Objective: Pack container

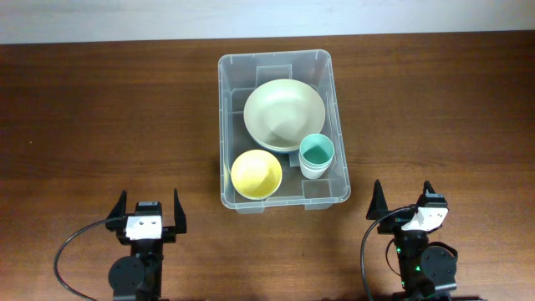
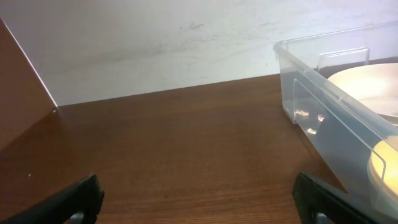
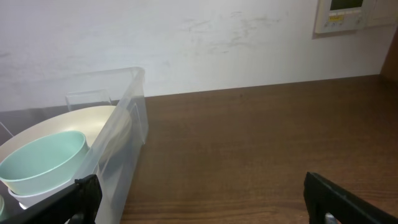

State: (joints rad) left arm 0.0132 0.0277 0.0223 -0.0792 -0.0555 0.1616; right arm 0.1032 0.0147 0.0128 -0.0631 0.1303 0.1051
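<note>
The container [image 1: 223, 125] sits mid-counter, toward the back edge, with wide stretches of brown counter [image 1: 100, 125] on either side and a strip in front. Inside it are a pale green bowl [image 1: 284, 114], a yellow bowl [image 1: 256, 174] and a teal cup [image 1: 316, 152]. The left hand [image 1: 150, 201] and right hand [image 1: 403, 199] sit near the front edge, both with fingers spread apart. Only the right wrist view catches a control panel [image 3: 339, 15] on the white wall [image 3: 186, 43].
</note>
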